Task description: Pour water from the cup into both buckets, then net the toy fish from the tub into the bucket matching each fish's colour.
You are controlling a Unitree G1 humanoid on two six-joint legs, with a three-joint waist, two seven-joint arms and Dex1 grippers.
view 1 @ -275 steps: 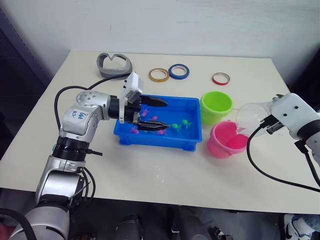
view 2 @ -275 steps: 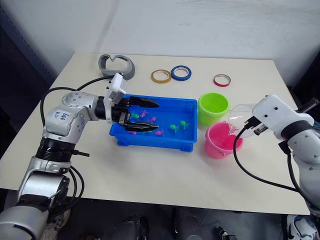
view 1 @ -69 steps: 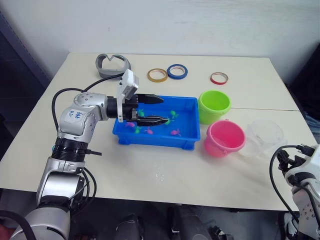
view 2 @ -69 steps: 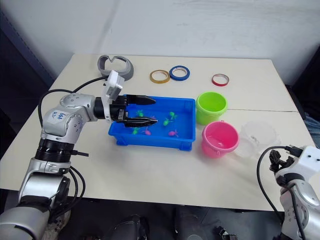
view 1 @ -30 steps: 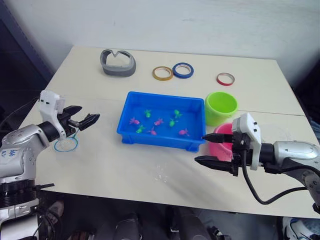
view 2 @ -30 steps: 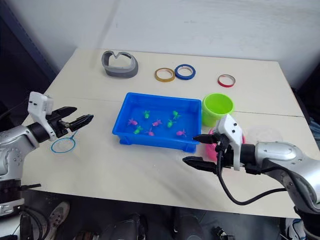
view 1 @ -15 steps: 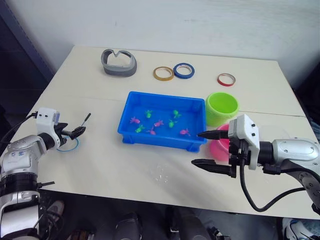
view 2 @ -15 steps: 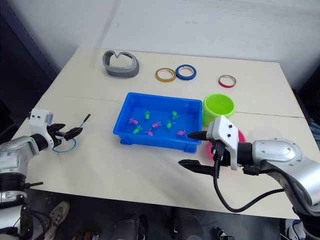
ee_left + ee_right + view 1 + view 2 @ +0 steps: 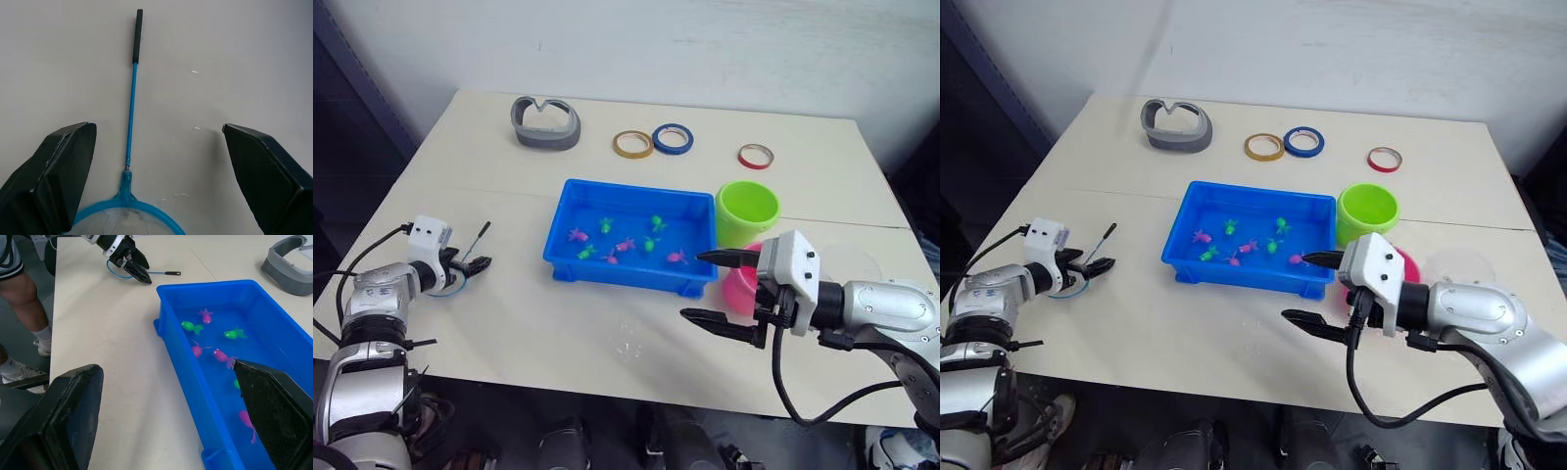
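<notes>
The net point(image 9: 130, 128) lies flat on the table near its left edge, its blue hoop point(image 9: 449, 285) closest to me. My left gripper point(image 9: 470, 264) hovers open just above it, one finger on each side of the thin stick. The blue tub point(image 9: 570, 257) sits mid-table with several magenta point(image 9: 205, 316) and green toy fish point(image 9: 190, 326) in water. My right gripper point(image 9: 693, 286) is open and empty at the tub's front right corner, hiding part of the pink bucket point(image 9: 741, 284). The green bucket point(image 9: 747, 211) stands behind it. The clear cup point(image 9: 1457, 264) sits to the right of the buckets.
A grey curved object point(image 9: 545, 122) and three tape rings, yellow point(image 9: 632, 144), blue point(image 9: 673, 137) and red point(image 9: 755, 155), lie along the far side of the table. A person's leg point(image 9: 14, 308) shows beside the table's front edge, toward its left end.
My left gripper has dropped and pulled in toward the net's hoop. My right gripper has moved well left to the tub's front. The left stayed open; the right has opened.
</notes>
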